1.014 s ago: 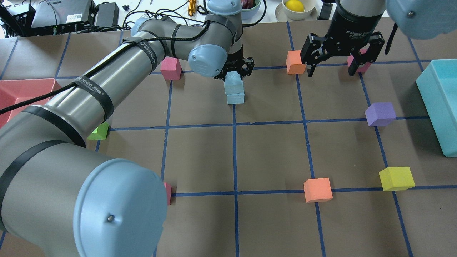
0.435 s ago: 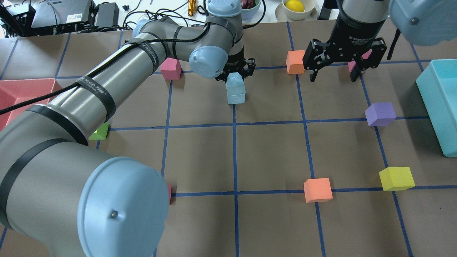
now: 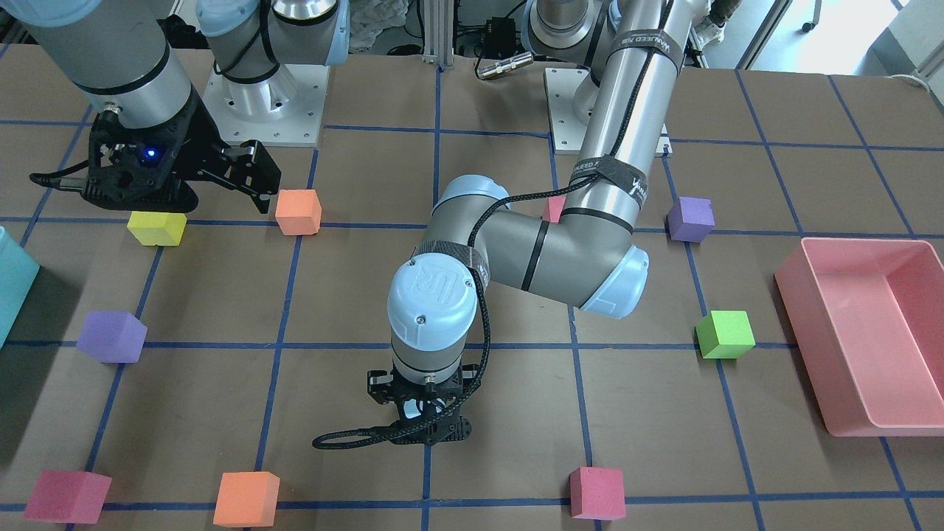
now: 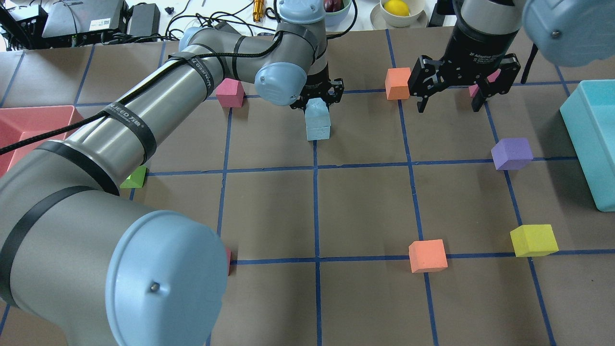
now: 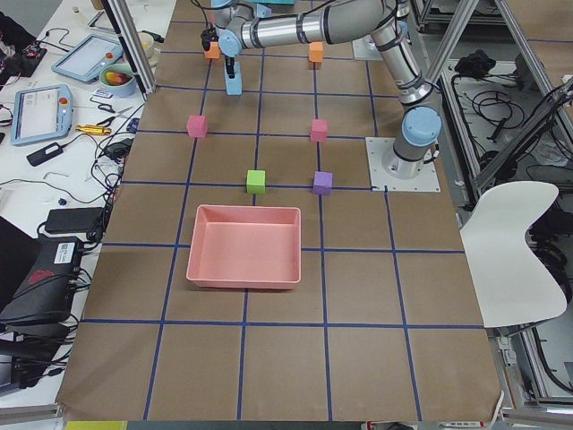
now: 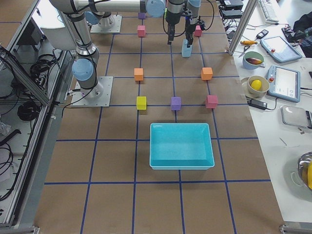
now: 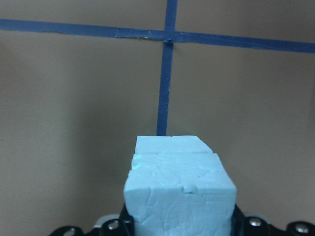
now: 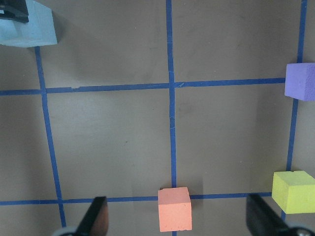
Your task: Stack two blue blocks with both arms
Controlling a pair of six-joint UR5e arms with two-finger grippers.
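Overhead exterior, upper centre: the left gripper [image 4: 318,98] has lowered the upper blue block [image 4: 317,114] squarely onto the lower blue block [image 4: 318,133] on the table [image 4: 365,206], its fingers still clamped around it. The right gripper [image 4: 449,106], fingers spread wide and empty, has pulled back at upper right. Only the release appears to remain.
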